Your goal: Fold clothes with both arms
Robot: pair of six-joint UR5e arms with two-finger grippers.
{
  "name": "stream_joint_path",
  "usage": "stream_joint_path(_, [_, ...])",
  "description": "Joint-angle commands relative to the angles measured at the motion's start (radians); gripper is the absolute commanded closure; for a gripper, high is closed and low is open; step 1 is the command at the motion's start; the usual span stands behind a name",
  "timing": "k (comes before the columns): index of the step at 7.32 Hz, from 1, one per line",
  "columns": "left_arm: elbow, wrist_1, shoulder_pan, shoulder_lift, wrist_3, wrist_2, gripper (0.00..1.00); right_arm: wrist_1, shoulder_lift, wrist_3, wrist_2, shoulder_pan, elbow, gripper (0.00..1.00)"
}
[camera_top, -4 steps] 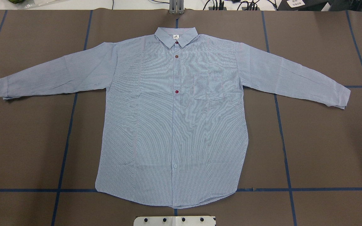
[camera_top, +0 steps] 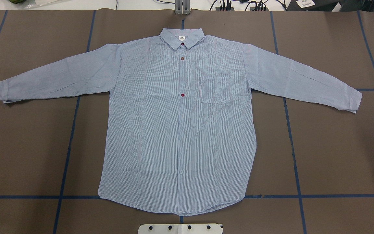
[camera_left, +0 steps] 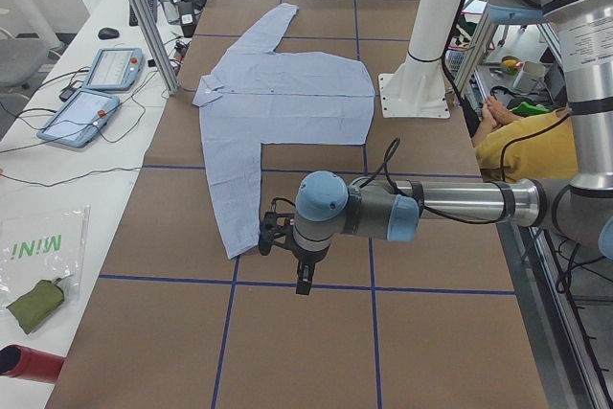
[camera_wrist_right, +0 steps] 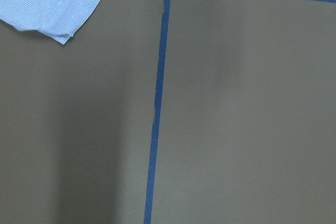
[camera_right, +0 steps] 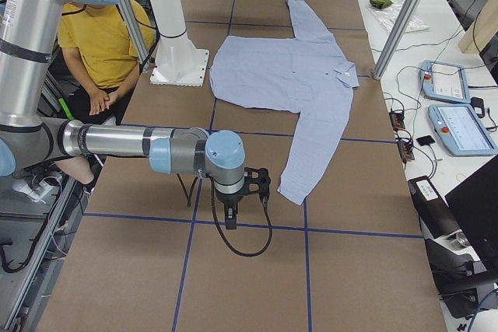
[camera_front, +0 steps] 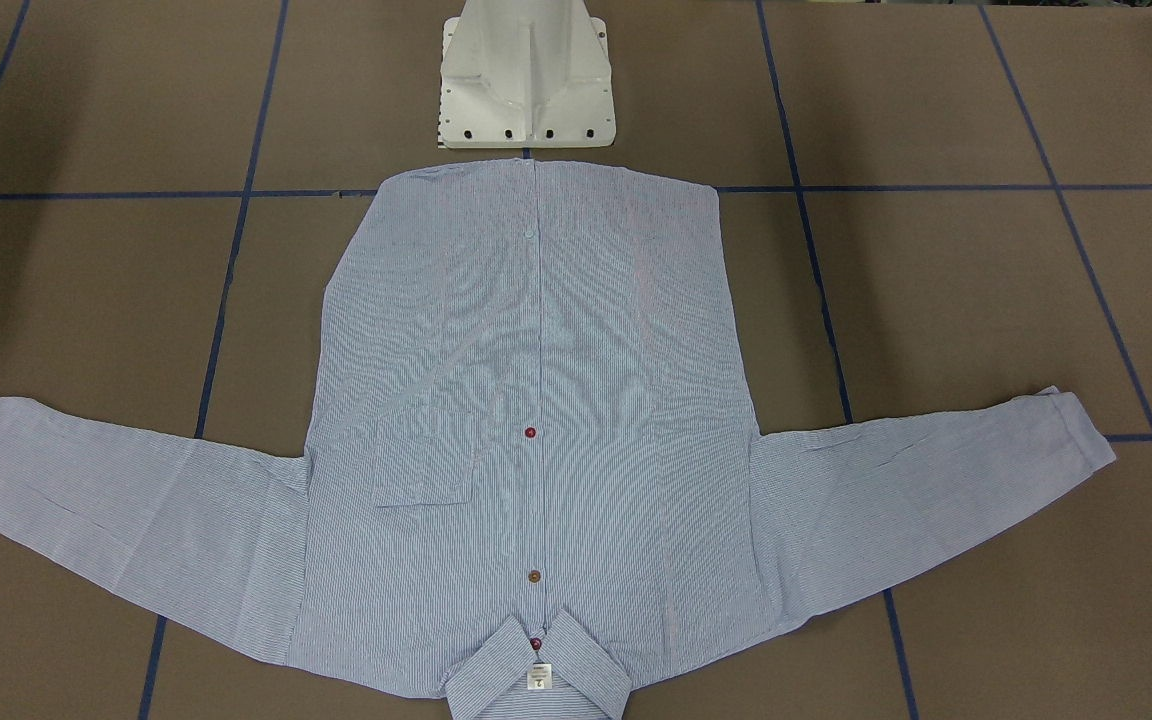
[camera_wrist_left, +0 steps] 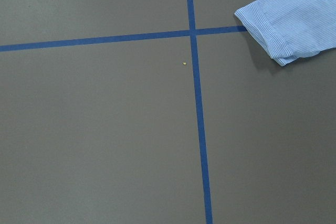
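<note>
Surface: brown padded table [camera_top: 336, 146] gridded with blue tape lines [camera_top: 67, 152], desks with tablets beyond.
Left gripper [camera_left: 304, 275]: poised near left cuff [camera_wrist_left: 286, 27]; spread or pressed together, cannot tell.
Right gripper [camera_right: 231, 215]: likewise, cannot tell.
Shirt: 1 light blue-and-white striped long-sleeved shirt [camera_top: 180, 130], flat, buttoned, collar far.
Handling: likely light, soft, limp; pinch cuffs or shoulder seams.
</note>
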Motion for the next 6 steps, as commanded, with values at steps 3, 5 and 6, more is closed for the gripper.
stream_joint_path(3, [-0.009,-0.395,-0.002,-0.014,0.003,0.008,0.00,0.041,0.074,0.015,0.007,0.002,0.078,0.00])
stream_joint_path(5, [0.038,-0.656,-0.001,-0.094,-0.023,0.033,0.00,0.078,0.116,0.057,0.012,0.003,0.061,0.00])
stream_joint_path(6, [0.072,-0.658,-0.001,-0.134,-0.089,0.024,0.00,0.085,0.122,0.097,0.010,0.003,0.055,0.00])
